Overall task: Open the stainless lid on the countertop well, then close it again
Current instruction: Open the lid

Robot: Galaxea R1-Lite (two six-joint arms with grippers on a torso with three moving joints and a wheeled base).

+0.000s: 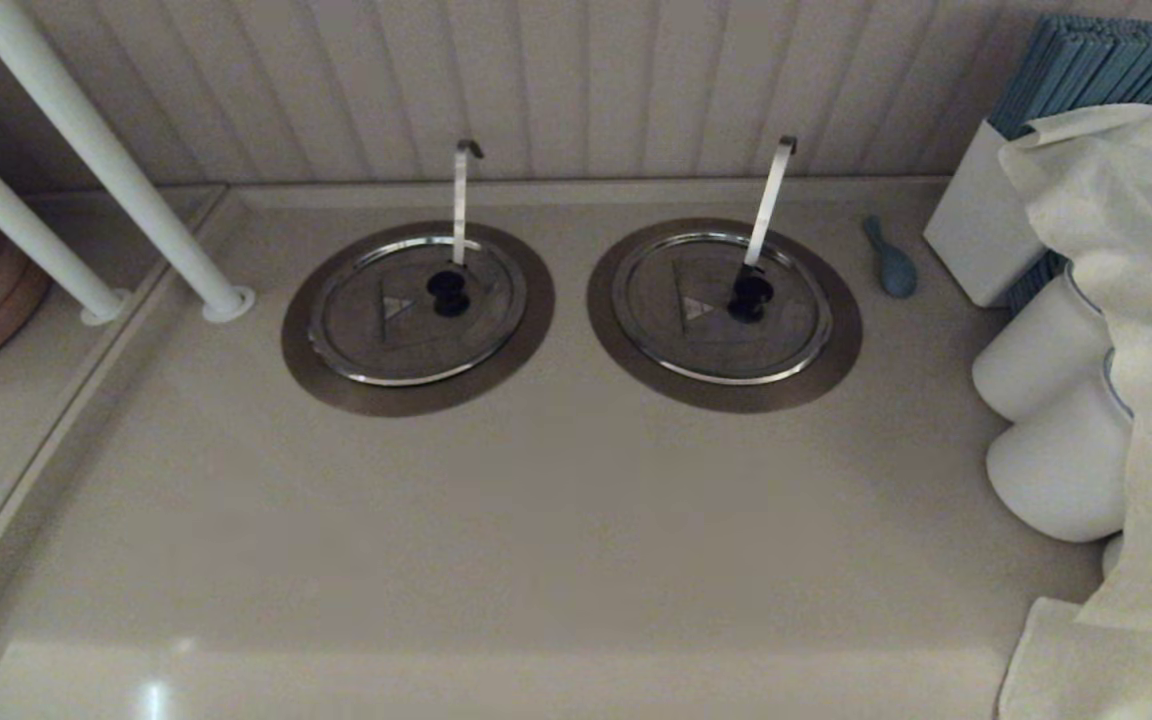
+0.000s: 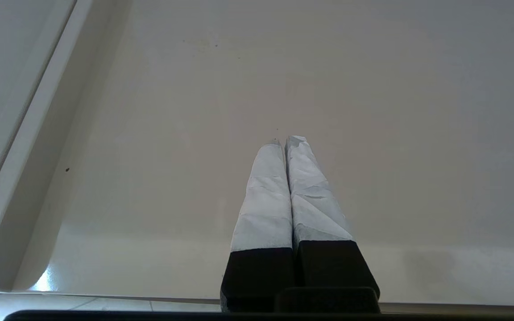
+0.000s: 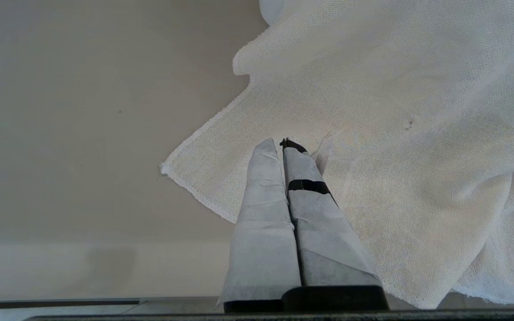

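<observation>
A smooth beige countertop [image 1: 556, 500] is bounded by a ribbed pale wall at the back. Two round wells with dull-brown metal ring collars are set into it side by side: the left well [image 1: 321, 375] is covered by a flat steel lid with black knob [image 1: 416, 310], the right well [image 1: 836, 365] by a twin lid [image 1: 721, 310]. A small blue spoon-like object [image 1: 891, 262] is laid near the right well. A white box [image 1: 976, 235], two white jars [image 1: 1036, 365] and a white woven cloth [image 3: 417, 133] are placed at the right side. Two white poles [image 1: 229, 303] are footed at the left.

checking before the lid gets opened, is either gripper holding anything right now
Nothing is held. The left gripper and right gripper are both shut on nothing; the stainless lid lies closed, untouched.
</observation>
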